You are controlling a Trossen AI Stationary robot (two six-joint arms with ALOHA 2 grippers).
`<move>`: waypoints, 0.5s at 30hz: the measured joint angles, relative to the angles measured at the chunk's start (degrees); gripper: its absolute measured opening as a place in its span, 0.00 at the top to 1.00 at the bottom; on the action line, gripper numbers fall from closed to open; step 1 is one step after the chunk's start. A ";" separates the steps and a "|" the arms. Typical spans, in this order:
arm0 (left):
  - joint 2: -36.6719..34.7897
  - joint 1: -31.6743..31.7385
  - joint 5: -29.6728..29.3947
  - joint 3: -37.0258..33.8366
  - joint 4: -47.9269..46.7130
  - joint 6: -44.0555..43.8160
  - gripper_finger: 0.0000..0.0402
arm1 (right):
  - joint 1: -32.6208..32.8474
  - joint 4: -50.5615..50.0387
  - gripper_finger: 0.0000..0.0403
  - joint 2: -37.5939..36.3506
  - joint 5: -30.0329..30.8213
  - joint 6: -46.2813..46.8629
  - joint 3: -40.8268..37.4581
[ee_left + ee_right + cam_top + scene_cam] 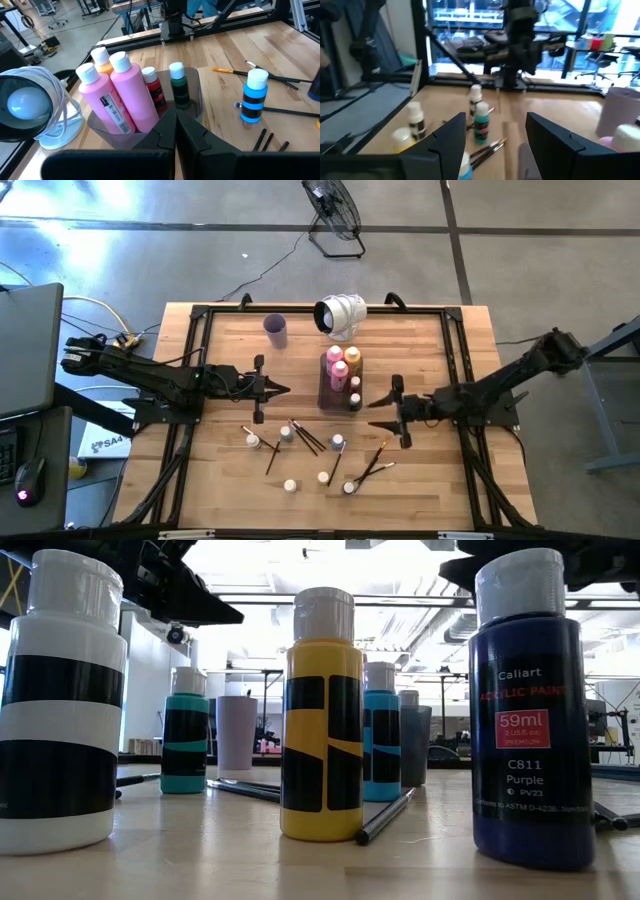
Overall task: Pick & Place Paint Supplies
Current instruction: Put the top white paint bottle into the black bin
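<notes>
The clear grey tray (328, 385) at the table's middle holds two pink bottles (131, 95), an orange one (101, 56) and small red (154, 90) and green (179, 85) ones, all upright. The lilac cup (276, 331) stands beyond the tray's left side. More small bottles (286, 435) and paintbrushes (306, 437) lie scattered on the near side of the tray. A purple bottle (531, 720) reads "Caliart", "59ml", "C811 Purple". The left gripper (283, 390), fingers together, hovers left of the tray; the right gripper (374, 411), fingers apart, hovers at the tray's right, holding nothing
</notes>
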 joint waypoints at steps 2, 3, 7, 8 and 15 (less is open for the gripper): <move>0.00 0.00 0.00 0.00 0.00 0.00 1.00 | 1.13 -0.28 0.52 -0.02 0.00 0.54 0.00; 0.00 0.00 0.00 0.00 -0.01 0.00 1.00 | 1.65 -0.40 0.52 -0.02 0.00 1.10 0.00; 0.00 0.00 0.00 0.00 0.00 0.00 1.00 | 3.27 -0.42 0.56 -0.02 -0.02 3.29 0.00; 0.00 0.00 0.00 0.00 0.01 0.00 1.00 | 3.61 -0.48 0.57 -0.02 -0.02 3.61 0.00; 0.00 0.00 0.00 0.00 0.00 0.00 1.00 | 5.10 -0.64 0.64 -0.02 -0.02 4.77 -0.02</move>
